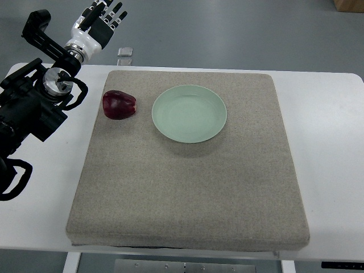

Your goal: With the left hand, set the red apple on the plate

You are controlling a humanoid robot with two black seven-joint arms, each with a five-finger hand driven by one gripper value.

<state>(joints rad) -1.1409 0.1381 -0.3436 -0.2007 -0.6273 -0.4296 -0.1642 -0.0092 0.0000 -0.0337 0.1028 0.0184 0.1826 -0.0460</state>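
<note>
The apple lies on the mat near its far left corner, just left of the empty plate. The left robot hand, fingers spread and holding nothing, hangs beyond the table's far left edge, so the apple lies nearward and slightly right of it. The apple's stem end is hard to make out, and the right arm is out of view.

The apple is dark red, almost maroon, with a small pale glint on its skin. The plate is a plain pale mint green. Both lie on a speckled grey-beige mat covering most of the white counter. At the counter's far left corner, the left hand is white with black fingers, on a black arm. The floor beyond is dull grey-blue.
</note>
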